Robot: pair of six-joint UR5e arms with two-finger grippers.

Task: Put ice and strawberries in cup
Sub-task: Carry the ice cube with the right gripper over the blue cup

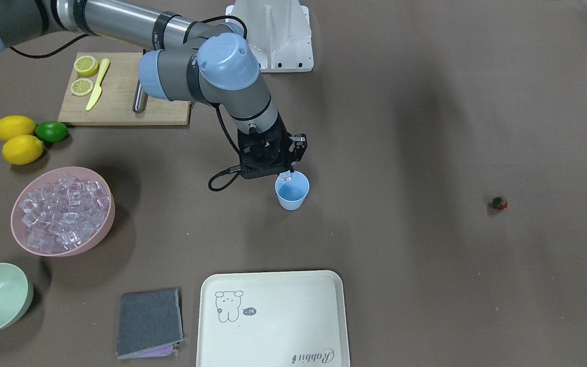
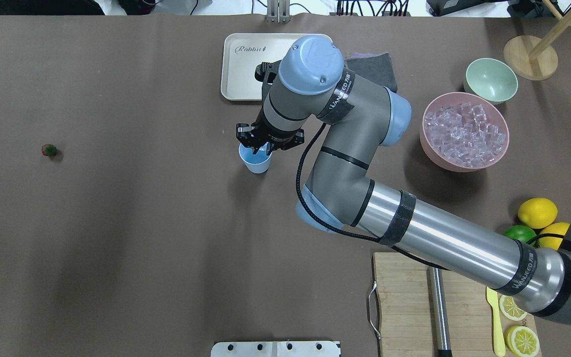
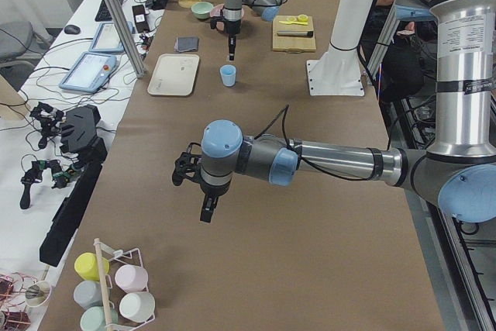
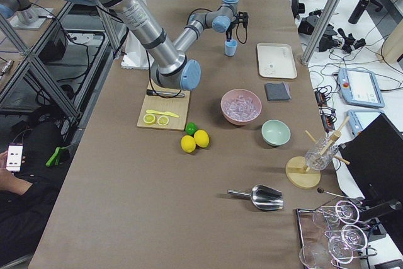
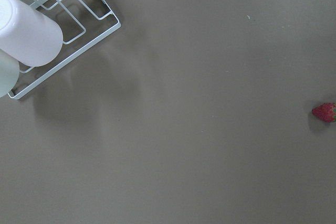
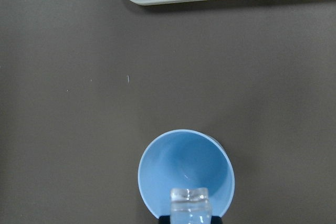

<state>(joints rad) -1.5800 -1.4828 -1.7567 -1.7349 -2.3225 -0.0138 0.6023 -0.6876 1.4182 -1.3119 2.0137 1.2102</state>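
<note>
Over the mouth of the cup [image 1: 291,201], close to its rim on the robot's side, noted one ice cube [image 6: 189,202], clamped between the fingers of the right hand [image 2: 264,148]. Found the cup upright near the middle of the worktop [image 1: 426,127], its blue inside bare of ice or berry in the right wrist view. Judged the ice step to be in hand: cube brought to the cup, release not yet made. Calls next for parting the fingers squarely above the opening. Advisable first to shift slightly toward the cup's centre, since the cube sits by the rim and might glance off. Located the bulk of the ice [image 1: 64,209] heaped in the pink bowl [image 1: 104,232], well apart from the cup. Located the strawberry [image 1: 499,203] alone on bare worktop, well apart on the robot's left side. Seen the left hand [image 3: 208,208] only in the side view, above the worktop; cannot tell whether its fingers are apart or together. Judged the strawberry step not yet begun.
</note>
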